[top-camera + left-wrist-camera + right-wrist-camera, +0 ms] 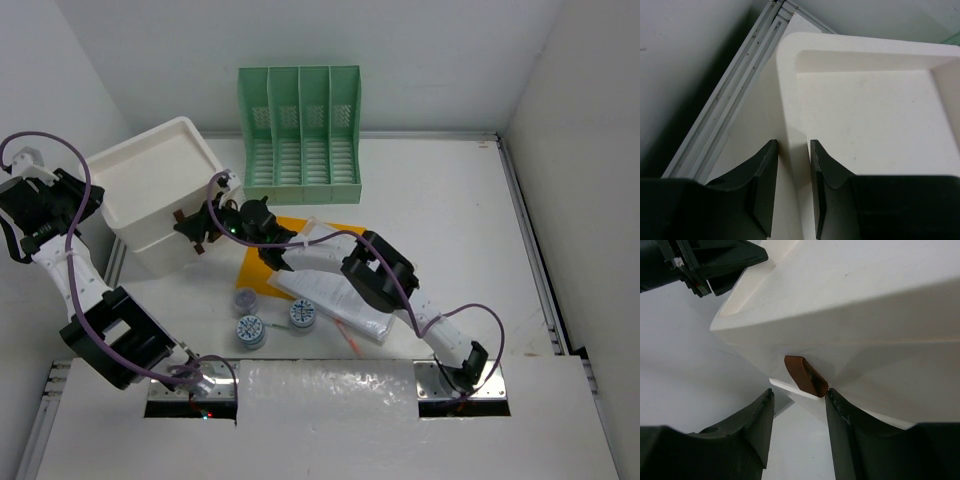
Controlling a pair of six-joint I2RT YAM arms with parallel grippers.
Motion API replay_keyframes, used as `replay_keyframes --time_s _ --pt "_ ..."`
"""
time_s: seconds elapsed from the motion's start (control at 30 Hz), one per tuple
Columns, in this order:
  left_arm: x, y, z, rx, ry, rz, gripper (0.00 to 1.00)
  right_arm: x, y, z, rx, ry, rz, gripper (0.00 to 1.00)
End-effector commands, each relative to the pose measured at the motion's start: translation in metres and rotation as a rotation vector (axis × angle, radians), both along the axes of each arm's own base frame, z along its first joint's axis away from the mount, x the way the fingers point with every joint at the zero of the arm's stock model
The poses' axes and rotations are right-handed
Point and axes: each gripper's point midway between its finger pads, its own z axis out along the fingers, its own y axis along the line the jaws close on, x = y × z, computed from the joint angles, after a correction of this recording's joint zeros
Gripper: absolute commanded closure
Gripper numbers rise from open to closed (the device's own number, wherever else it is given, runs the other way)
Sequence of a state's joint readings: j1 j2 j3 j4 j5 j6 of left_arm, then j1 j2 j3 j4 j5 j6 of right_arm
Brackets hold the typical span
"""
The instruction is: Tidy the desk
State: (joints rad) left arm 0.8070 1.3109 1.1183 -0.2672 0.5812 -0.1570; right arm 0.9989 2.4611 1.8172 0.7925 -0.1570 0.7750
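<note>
Left gripper (792, 147) is seen closed on the rim of the white drawer box (865, 100), with one finger on either side of the wall. Right gripper (799, 392) is held open about the box's brown handle (805, 374), one finger touching it and the other apart. The box is set at the far left of the desk (450, 220), whose white top lies beneath everything. A green file rack (300, 130) is placed just beside the box, at the far edge.

The left gripper (792, 145) stands narrowly parted, the right gripper (800, 392) wider.
</note>
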Motion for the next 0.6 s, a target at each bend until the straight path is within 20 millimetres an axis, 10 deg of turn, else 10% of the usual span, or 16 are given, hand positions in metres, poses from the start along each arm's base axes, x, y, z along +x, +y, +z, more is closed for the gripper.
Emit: replay_keyframes --time_s 0.0,0.57 --pt "-0.006 -0.034 -0.036 -0.15 0.082 -0.116 1.0 0.022 -0.004 0.059 0.159 -0.064 -0.061 0.57" --pt "-0.006 -0.033 -0.037 -0.147 0.078 -0.116 1.0 0.027 -0.011 0.08 0.208 -0.069 -0.107 0.68"
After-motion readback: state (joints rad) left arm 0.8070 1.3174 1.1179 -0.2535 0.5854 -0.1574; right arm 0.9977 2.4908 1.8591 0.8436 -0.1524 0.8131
